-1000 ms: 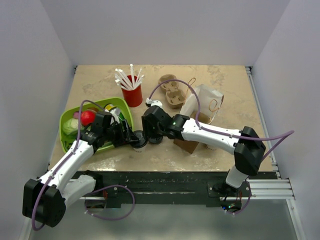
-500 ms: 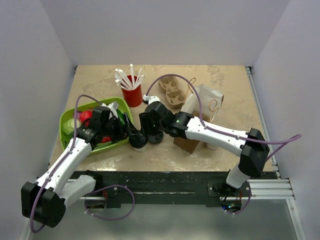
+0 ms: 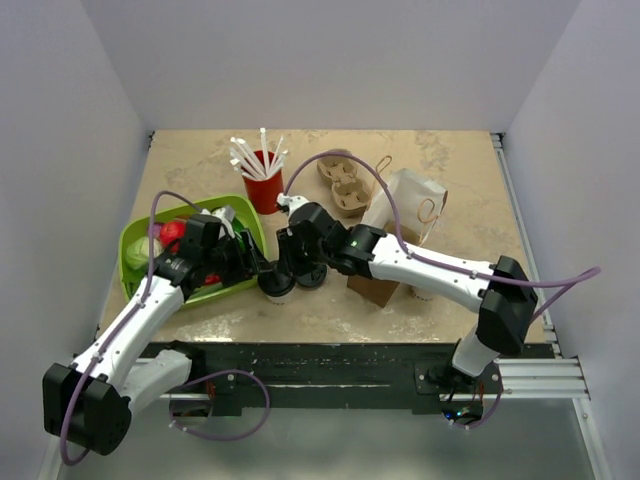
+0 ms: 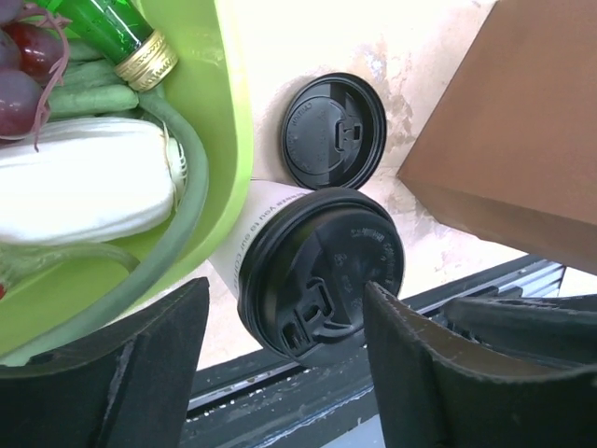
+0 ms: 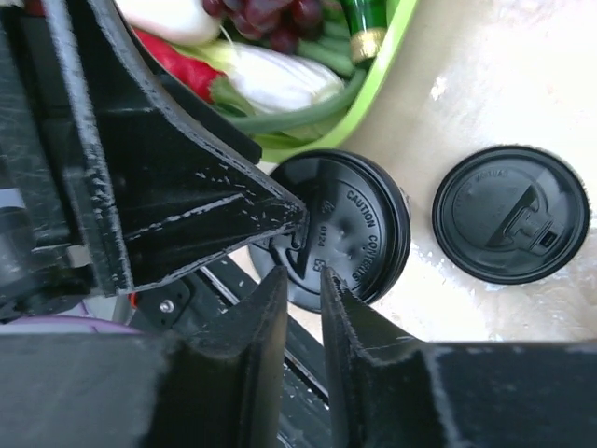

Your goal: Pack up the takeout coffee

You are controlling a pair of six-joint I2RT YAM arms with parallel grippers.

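The takeout coffee (image 3: 277, 285), a white paper cup with a black sip lid, stands near the table's front edge beside the green basket; it also shows in the left wrist view (image 4: 322, 271) and the right wrist view (image 5: 350, 238). My left gripper (image 3: 264, 272) is open with its jaws on either side of the cup (image 4: 284, 289); one finger (image 4: 434, 373) is at the lid's rim and the other stands apart. My right gripper (image 3: 290, 266) is nearly shut, its tips (image 5: 304, 275) just over the lid's near edge. It holds nothing.
A loose black lid (image 3: 312, 276) lies right of the cup (image 4: 333, 131) (image 5: 511, 227). The green basket (image 3: 135, 285) of vegetables is at the left. A brown paper bag (image 3: 385, 285) and a white bag (image 3: 410, 205) are at the right. A red cup of straws (image 3: 266, 192) and a cardboard cup carrier (image 3: 343, 185) stand behind.
The left gripper has risen slightly, still around the lidded cup. The right wrist has shifted up and left over the cup.
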